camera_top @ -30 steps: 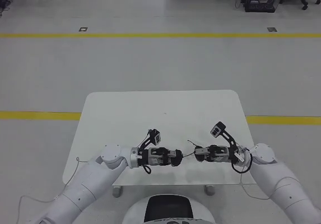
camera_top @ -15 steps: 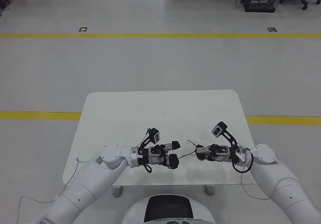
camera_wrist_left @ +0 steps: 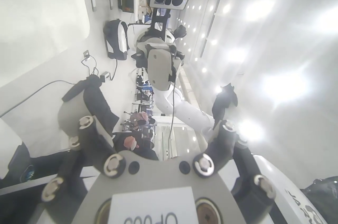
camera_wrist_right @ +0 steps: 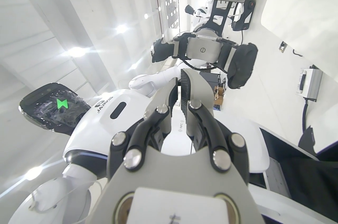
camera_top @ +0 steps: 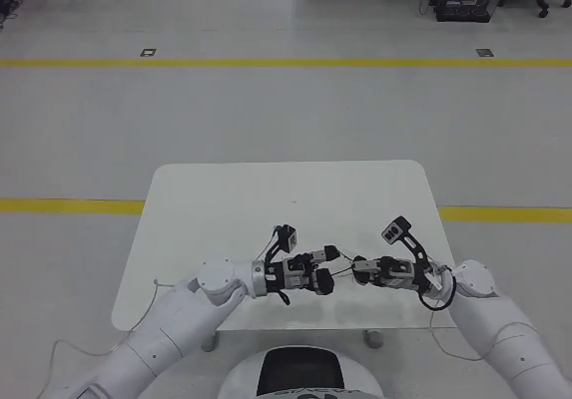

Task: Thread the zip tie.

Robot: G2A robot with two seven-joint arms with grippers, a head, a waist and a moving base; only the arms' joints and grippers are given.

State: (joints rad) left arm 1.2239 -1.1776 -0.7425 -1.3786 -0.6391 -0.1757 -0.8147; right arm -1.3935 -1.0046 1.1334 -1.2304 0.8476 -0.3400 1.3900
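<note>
Two grippers were logged above the near part of the counter [camera_top: 206, 209], set tip to tip and near one another.

Left gripper [camera_top: 326, 269]: spread wide, with nothing held. Its fingers [camera_wrist_left: 89, 103] were seen far apart in the left wrist view. No contact with the tie could be confirmed.

Right gripper [camera_top: 359, 269]: closed to a narrow slit. It was judged to be pinched on the zip tie [camera_top: 343, 263].

Zip tie: a thin dark strand, raised off the counter. It was seen running left from the right gripper toward the gap of the left one. Head and tail could not be told apart.

Step in hand: judged to be the presenting of the tie's free end to the open left gripper, ahead of threading. Whether any part had entered the head could not be told.

Next move: the free end would need to be brought squarely between the left fingers and clamped. Fine alignment would be called for, since so slender a strand was judged likely to bend or slip aside.
</note>
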